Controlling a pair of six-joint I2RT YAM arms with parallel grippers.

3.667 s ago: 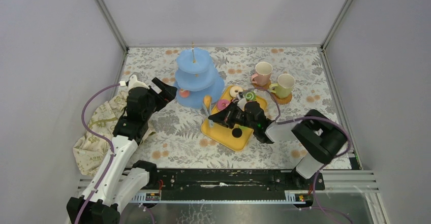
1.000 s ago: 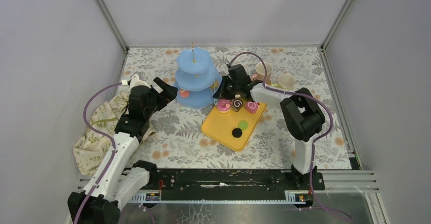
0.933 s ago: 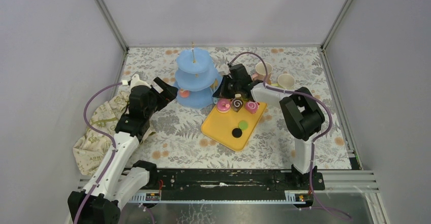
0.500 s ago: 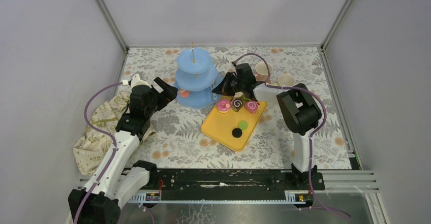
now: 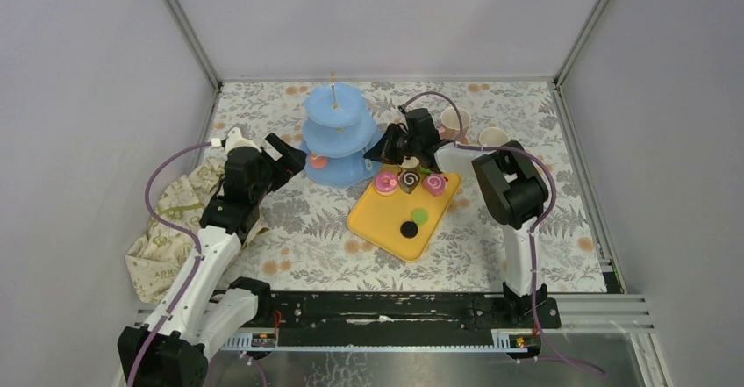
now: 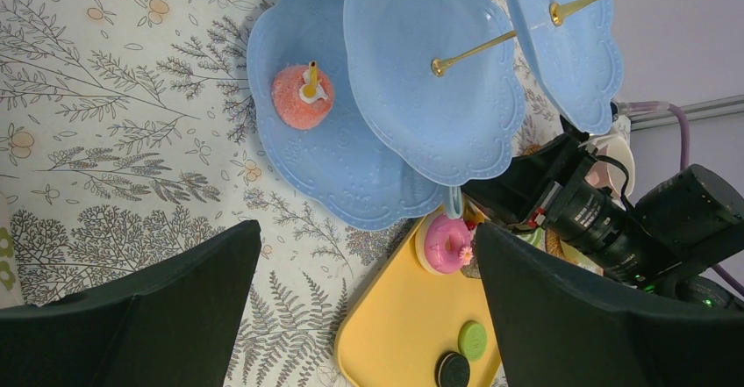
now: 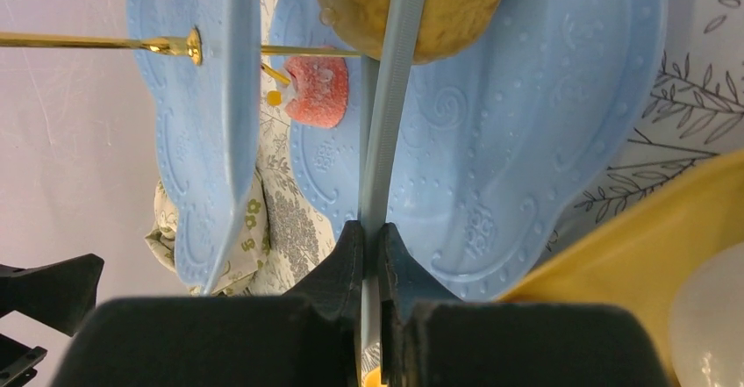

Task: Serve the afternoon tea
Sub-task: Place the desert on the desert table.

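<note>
Glossy embossed plastic stand [image 6: 351,172], gold metal rod [image 6: 474,52], smooth plastic stick [image 7: 386,141], grainy pastry [image 6: 301,97]

The three-tier plastic stand [image 5: 338,132] is light blue, its rod gold. The counter [image 5: 298,229] is white with grey ferns and orange flowers. The rectangular tray [image 5: 386,220] is yellow. The flat plastic strip [image 7: 386,124] in the black right gripper [image 7: 370,229] is grey-blue, and the round pastry [image 7: 456,1] is tan.

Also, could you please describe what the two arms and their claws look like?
The left arm and right arm mix white tube links with bulky black joint housings. A purple cable loops along each. The left claw and right claw have matte black, blocky, wedge-shaped fingers. No markings are legible.
</note>
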